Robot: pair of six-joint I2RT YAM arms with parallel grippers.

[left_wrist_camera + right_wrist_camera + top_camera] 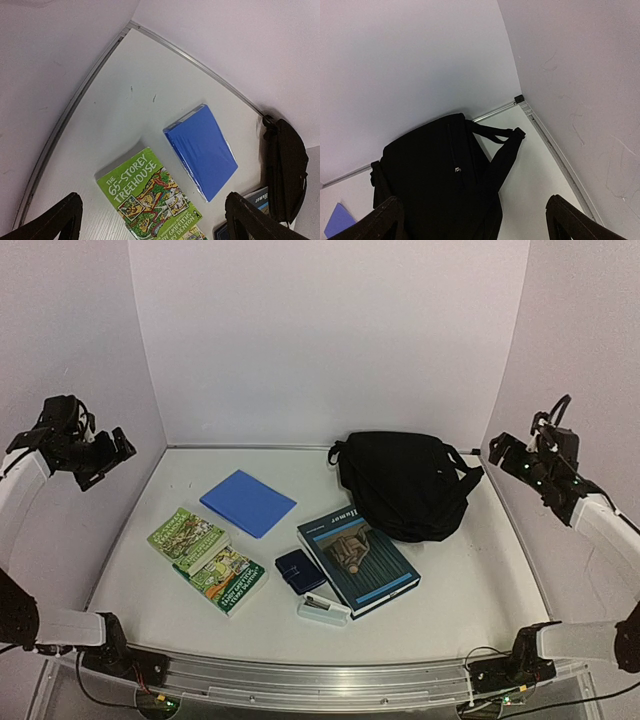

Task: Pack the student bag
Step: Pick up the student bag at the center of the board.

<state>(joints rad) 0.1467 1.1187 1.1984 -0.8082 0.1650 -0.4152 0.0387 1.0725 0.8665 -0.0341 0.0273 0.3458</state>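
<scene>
Student bag (408,485) — large soft black fabric backpack — lies at the far right of the white tabletop (460,590), apparently closed and unpacked. Left tool (103,458) and right tool (508,462) hang raised, jaws apart, empty. Opening step — next move likely calls for unzipping.

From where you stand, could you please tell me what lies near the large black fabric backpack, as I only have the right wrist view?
Observer: A dark teal hardcover book lies flat just in front of the backpack, on the side toward the arms.
Operator: Thank you. Is anything beside that book?
Observer: A small navy pouch lies beside its left edge, with a white oblong case just in front of the pouch.
Operator: And how is the left gripper?
Observer: The left gripper hangs open and empty, raised at the left side of the table.
</scene>
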